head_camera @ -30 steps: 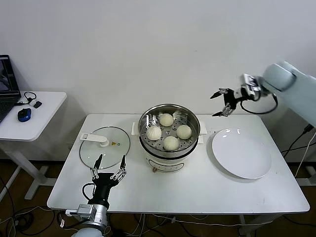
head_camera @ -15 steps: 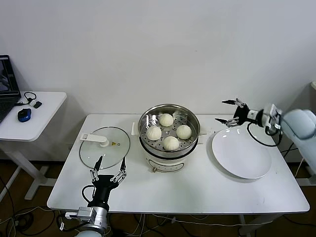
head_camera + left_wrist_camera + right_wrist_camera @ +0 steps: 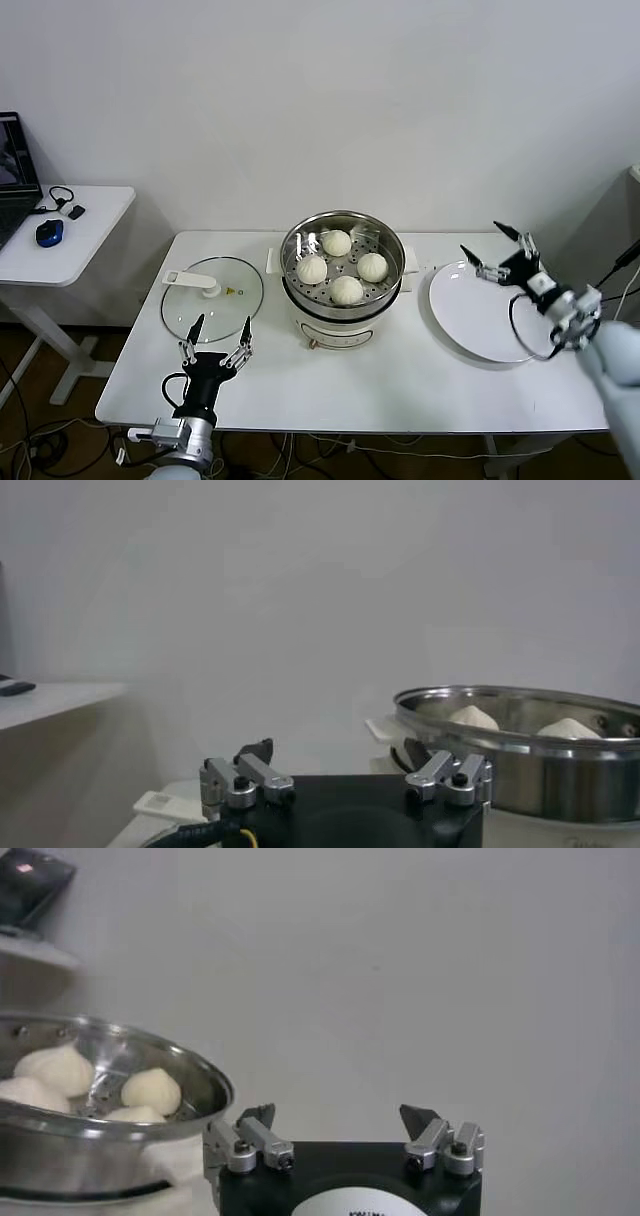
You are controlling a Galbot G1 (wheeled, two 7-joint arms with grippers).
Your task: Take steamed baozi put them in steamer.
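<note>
While the left tool [image 3: 217, 337] hovers well above the near edge of the table [image 3: 400, 385], its fingers are spread apart and empty, pointing toward the far side. Just beyond its tips lies the flat glass lid [image 3: 212, 296] with a white handle, flat on the table to the left of the pot. The left wrist view shows the same spread fingers [image 3: 240, 777] with nothing between them, and the rim of the steamer [image 3: 520, 735] beyond.

On the right side of the table sits the white plate [image 3: 487, 312], bare of buns. The right tool [image 3: 497, 251] hovers over the plate's far edge, fingers apart and holding nothing. In the right wrist view the tool [image 3: 345, 1133] is likewise open, with the steamer [image 3: 90, 1108] off to one side.

At mid-table the steamer [image 3: 342, 240], a shiny steel basket with a perforated bottom, stands on a white pot base [image 3: 340, 325]. All four buns lie inside it: one at the near side [image 3: 347, 290], one at the left [image 3: 311, 268], one at the right [image 3: 372, 267] and one at the far side [image 3: 337, 243]. They sit close together without stacking.

Farther left, apart from the main table, a small side table [image 3: 70, 235] carries a blue mouse [image 3: 49, 232] and a black cable [image 3: 62, 197]. A plain white wall [image 3: 320, 100] closes the scene behind.
</note>
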